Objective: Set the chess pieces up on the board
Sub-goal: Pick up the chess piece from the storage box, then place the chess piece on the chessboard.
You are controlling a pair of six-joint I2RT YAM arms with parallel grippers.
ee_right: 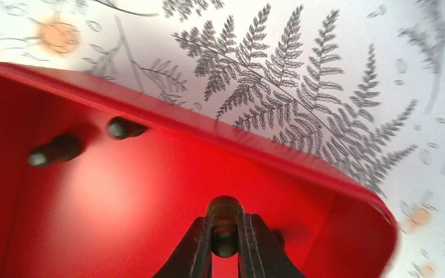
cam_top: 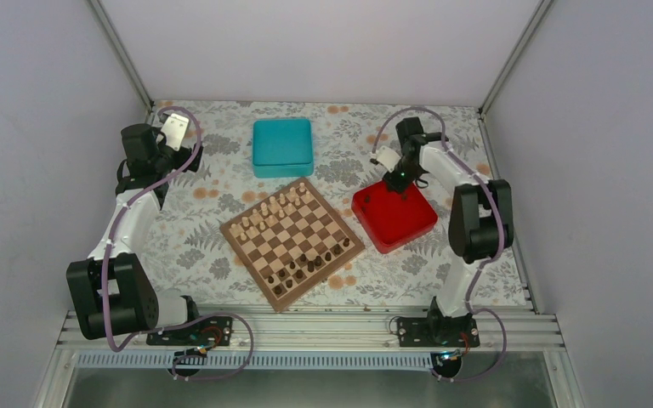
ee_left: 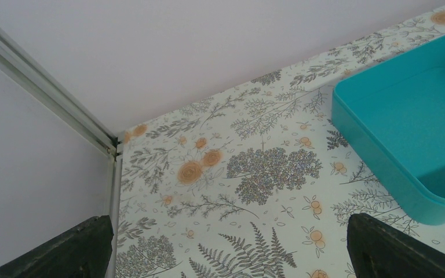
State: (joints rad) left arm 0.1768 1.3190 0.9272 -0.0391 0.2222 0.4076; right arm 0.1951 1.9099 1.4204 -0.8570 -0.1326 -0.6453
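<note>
Chess pieces [cam_top: 310,262] of the dark set stand in two rows along the near-right side of the board [cam_top: 292,242], with gaps in those rows. The pale pieces [cam_top: 272,208] line the opposite side. At least three dark pieces are in the red tray [ee_right: 121,197] toward the desk's right edge.

The right gripper [ee_right: 225,231] is down inside the tray, closed on one dark piece [ee_right: 224,208]. The held piece appears to lie with its long axis along the fingers. Two loose pieces [ee_right: 55,150] rest against the tray's far wall; blur hides whether they stand or lie.

From the right gripper, the board lies toward the desk's left edge and slightly toward the near edge, and the tray sits just beside the board's right corner. The right arm is the nearer one. Judgement: the piece must clear the tray wall before crossing.

The left gripper [ee_left: 229,255] hangs open over the desk's [ee_left: 266,174] far-left corner, beside the teal box [ee_left: 405,116], holding nothing.
</note>
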